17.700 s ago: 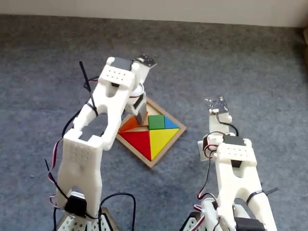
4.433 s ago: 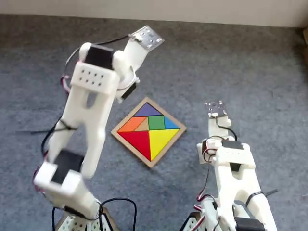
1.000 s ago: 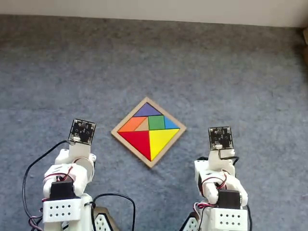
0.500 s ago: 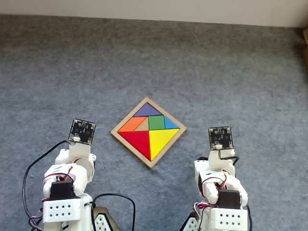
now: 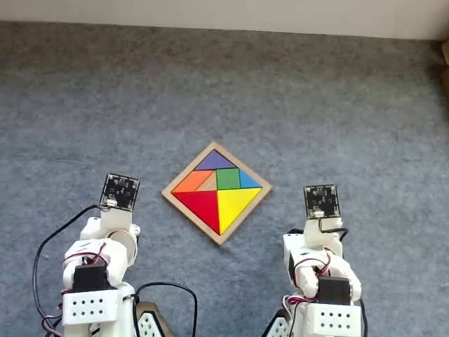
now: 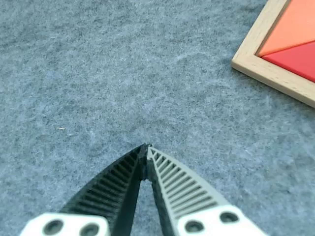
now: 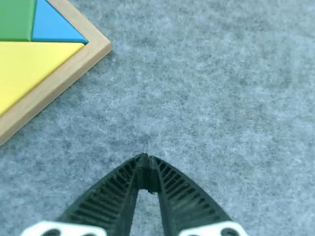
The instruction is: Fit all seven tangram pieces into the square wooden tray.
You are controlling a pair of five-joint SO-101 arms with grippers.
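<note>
Grey carpet (image 5: 337, 105) holds the square wooden tray (image 5: 247, 215), which you may judge fully packed, task complete; left gripper (image 6: 146, 150) and right gripper (image 7: 146, 160) sit closed and empty.

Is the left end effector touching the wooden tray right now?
Apart. The left wrist view shows the left end effector, tips closed, over grey carpet, with a clear stretch of it between the tips and the wooden tray corner.

Closed left gripper (image 6: 146, 150) near wooden tray (image 6: 266, 75)
</note>
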